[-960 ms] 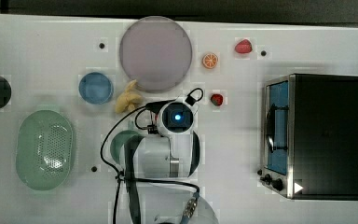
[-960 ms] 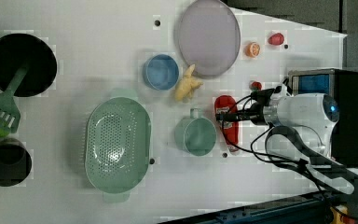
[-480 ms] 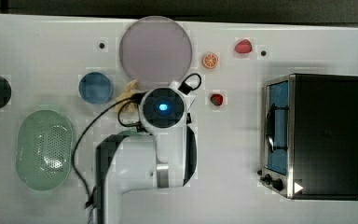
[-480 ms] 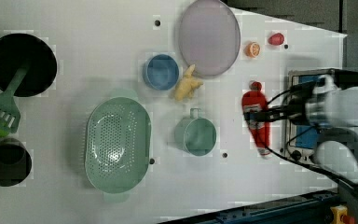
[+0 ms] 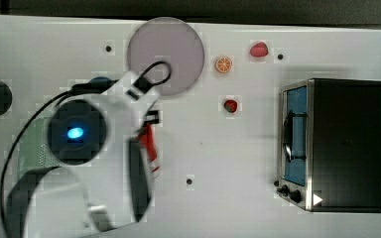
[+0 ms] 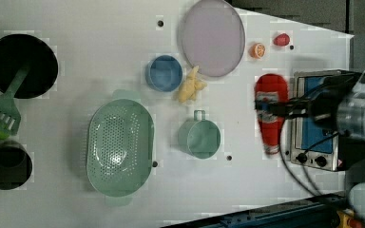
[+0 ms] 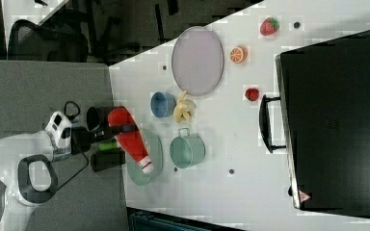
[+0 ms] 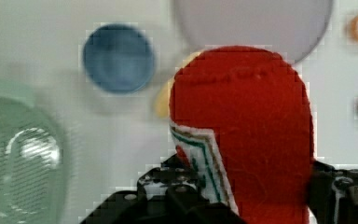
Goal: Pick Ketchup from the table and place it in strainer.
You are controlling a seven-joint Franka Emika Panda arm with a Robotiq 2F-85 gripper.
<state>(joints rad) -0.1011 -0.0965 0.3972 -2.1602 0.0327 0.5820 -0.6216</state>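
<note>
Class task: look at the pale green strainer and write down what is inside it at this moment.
In the left view the strainer holds nothing; its perforated bottom shows bare. The ketchup hangs apart from it, clamped in the gripper. In the top view the arm covers most of the strainer.

Two strawberries (image 7: 269,26) (image 7: 252,94), one ketchup (image 6: 271,109)

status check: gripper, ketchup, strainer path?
Gripper shut on the ketchup, bottle lifted off the table. Strainer empty, not reached yet. Green cup and blue bowl sit near the route.
</note>
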